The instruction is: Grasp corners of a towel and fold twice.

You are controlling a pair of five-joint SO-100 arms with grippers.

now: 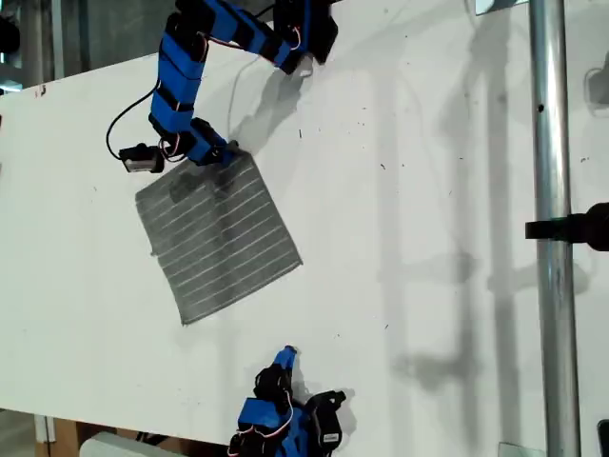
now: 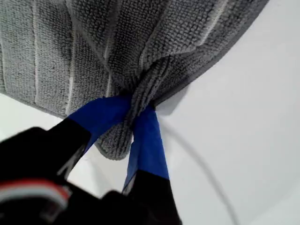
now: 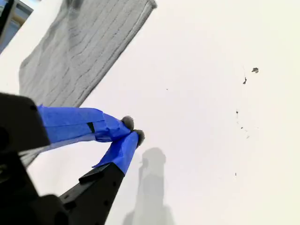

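The grey white-striped towel lies flat on the white table, turned like a diamond. My first gripper reaches down from the top of the exterior view and is shut on the towel's top corner, the cloth bunched between its blue fingers. My second gripper rests near the table's bottom edge in the exterior view, below the towel's lower corners and apart from the cloth. Its blue fingers are shut with nothing between them; the towel shows beyond them.
A metal pole with a black clamp runs down the exterior view's right side. A black cable loops beside the first arm. Bare white table spreads between towel and pole.
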